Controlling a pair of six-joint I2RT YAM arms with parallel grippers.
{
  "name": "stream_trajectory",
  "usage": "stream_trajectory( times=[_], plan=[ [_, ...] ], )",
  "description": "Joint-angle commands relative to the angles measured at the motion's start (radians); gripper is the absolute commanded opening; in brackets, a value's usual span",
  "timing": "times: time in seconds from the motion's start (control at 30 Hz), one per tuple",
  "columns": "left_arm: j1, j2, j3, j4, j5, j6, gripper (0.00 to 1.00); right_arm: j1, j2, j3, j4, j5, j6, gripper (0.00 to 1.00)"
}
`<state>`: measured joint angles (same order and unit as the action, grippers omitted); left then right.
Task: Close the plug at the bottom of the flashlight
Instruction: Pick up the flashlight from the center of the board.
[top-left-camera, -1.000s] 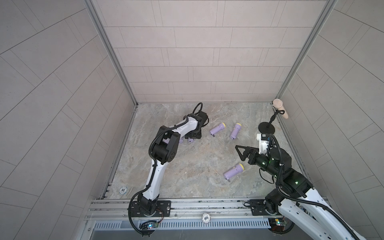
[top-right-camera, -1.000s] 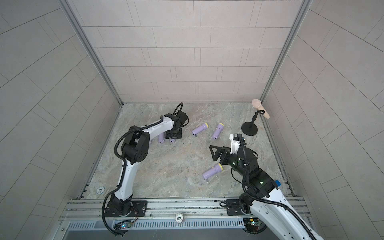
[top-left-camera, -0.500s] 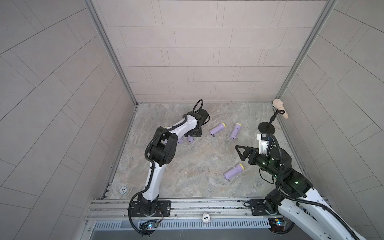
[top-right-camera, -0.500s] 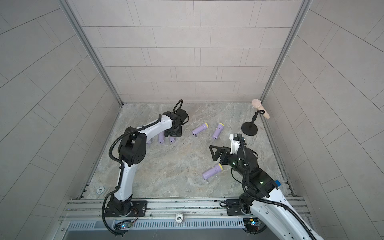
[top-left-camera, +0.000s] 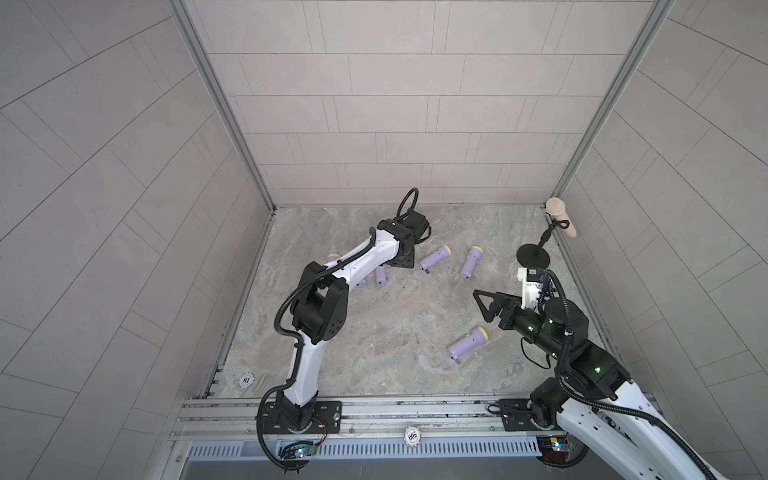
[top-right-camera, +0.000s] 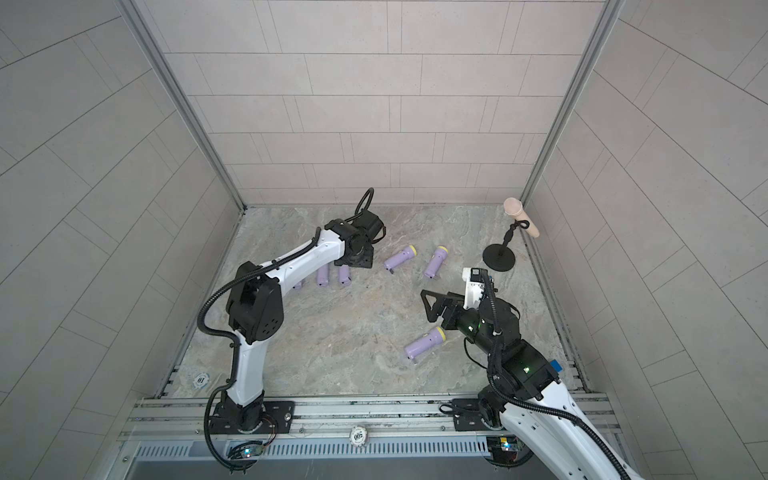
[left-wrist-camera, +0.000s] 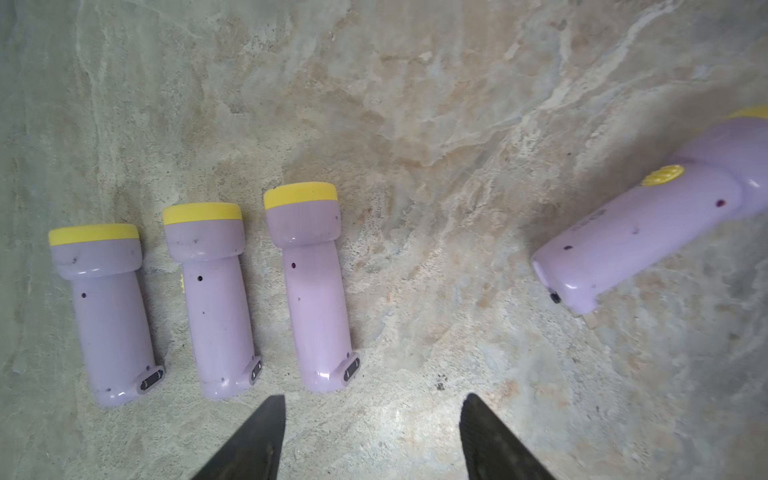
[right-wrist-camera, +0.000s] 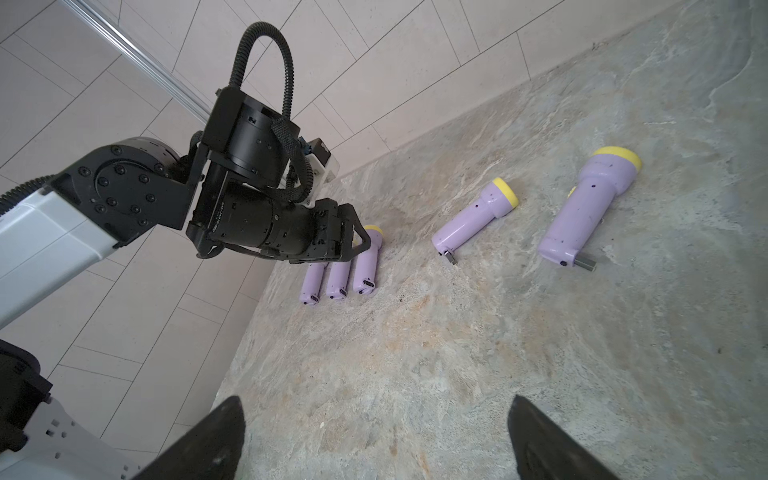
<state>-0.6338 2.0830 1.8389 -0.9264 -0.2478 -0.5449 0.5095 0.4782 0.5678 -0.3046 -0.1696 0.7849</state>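
Observation:
Three purple flashlights with yellow heads lie side by side (left-wrist-camera: 110, 316) (left-wrist-camera: 216, 303) (left-wrist-camera: 316, 291), their bottom plugs folded flush. My left gripper (left-wrist-camera: 374, 399) (top-left-camera: 402, 259) hovers just off their bottom ends, open and empty. A fourth flashlight (left-wrist-camera: 644, 232) (top-left-camera: 434, 259) lies to one side with its plug sticking out. Another (top-left-camera: 471, 262) lies beside it, plug out too. One more flashlight (top-left-camera: 467, 343) lies near my right gripper (top-left-camera: 481, 306) (right-wrist-camera: 374, 401), which hangs wide open above bare floor.
A black round-based stand (top-left-camera: 533, 255) with a beige handle sits in the back right corner. Tiled walls close the stone floor (top-left-camera: 395, 324) on three sides. A metal rail (top-left-camera: 374, 409) runs along the front, and a round token (top-left-camera: 247, 379) lies front left.
My left gripper's jaws have spread wider and its arm has shifted slightly by the row of three flashlights. The right arm has moved very slightly to the right.

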Motion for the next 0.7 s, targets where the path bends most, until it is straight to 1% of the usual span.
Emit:
stream_trajectory(
  times=[0.0, 0.1, 0.13, 0.27, 0.37, 0.53, 0.67],
  plan=[
    [-0.01, -0.03, 0.018, -0.005, 0.001, 0.013, 0.71, 0.0, -0.009, 0.001, -0.016, 0.028, -0.017, 1.0],
    [-0.02, -0.036, 0.017, 0.002, 0.017, 0.014, 0.72, 0.0, -0.009, 0.004, -0.024, 0.039, -0.017, 1.0],
    [-0.026, -0.037, 0.017, 0.009, 0.022, 0.018, 0.81, 0.0, -0.009, 0.005, -0.026, 0.045, -0.016, 1.0],
    [-0.046, -0.04, 0.025, 0.04, 0.046, 0.05, 0.85, -0.001, -0.005, 0.017, -0.042, 0.06, -0.016, 1.0],
    [-0.049, -0.042, 0.019, 0.072, 0.1, 0.076, 0.89, 0.0, 0.0, 0.034, -0.067, 0.072, -0.019, 1.0],
    [-0.071, -0.032, 0.017, 0.124, 0.156, 0.166, 0.96, -0.001, 0.006, 0.046, -0.107, 0.095, -0.022, 1.0],
    [-0.086, -0.017, 0.015, 0.155, 0.141, 0.245, 0.99, -0.001, 0.024, 0.088, -0.139, 0.096, -0.017, 1.0]
  ],
)
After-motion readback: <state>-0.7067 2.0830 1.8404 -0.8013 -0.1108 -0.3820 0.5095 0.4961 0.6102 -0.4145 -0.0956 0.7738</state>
